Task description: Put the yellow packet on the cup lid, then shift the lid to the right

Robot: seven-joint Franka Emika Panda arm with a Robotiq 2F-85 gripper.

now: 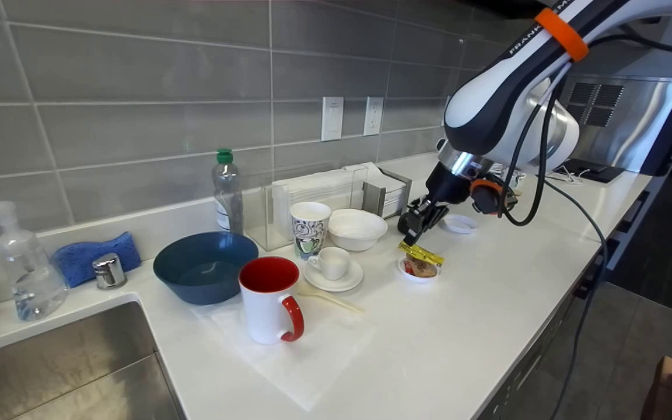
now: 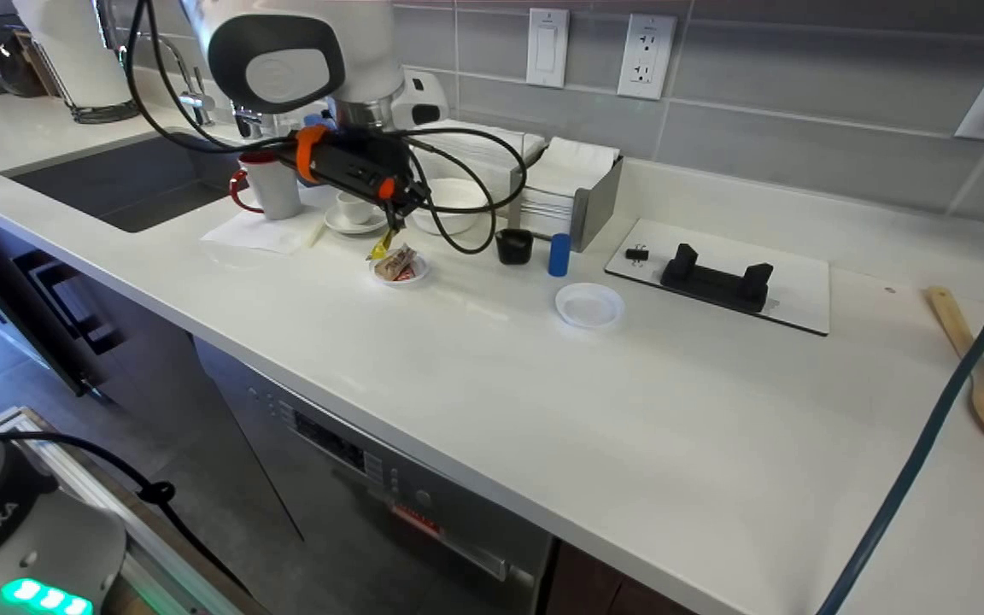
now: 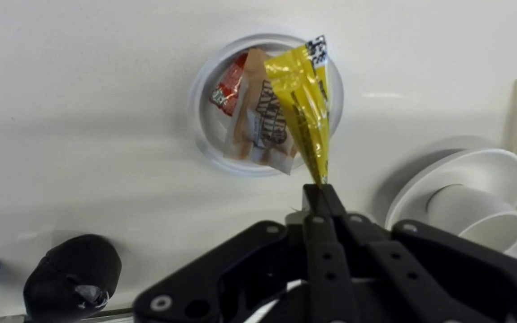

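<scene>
My gripper (image 3: 320, 187) is shut on one end of the yellow packet (image 3: 305, 101). The packet sticks out from the fingertips and is slightly folded. It also shows under the gripper in both exterior views (image 1: 422, 254) (image 2: 382, 246). The cup lid (image 3: 213, 125) is a round pale disc on the counter, just beyond the fingertips in the wrist view. A brown packet (image 3: 258, 121) and a red packet (image 3: 231, 85) lie in the lid. The yellow packet is over the lid and partly covers its far right part; whether it touches the brown packet I cannot tell.
A white cup on a saucer (image 1: 345, 283), a paper cup (image 1: 310, 227) and a white bowl (image 1: 358, 228) stand near. A black object (image 3: 72, 273) and a blue cylinder (image 2: 559, 254) stand behind. Another pale lid (image 2: 590, 306) lies on the counter. A red-white mug (image 1: 263, 315) stands farther off.
</scene>
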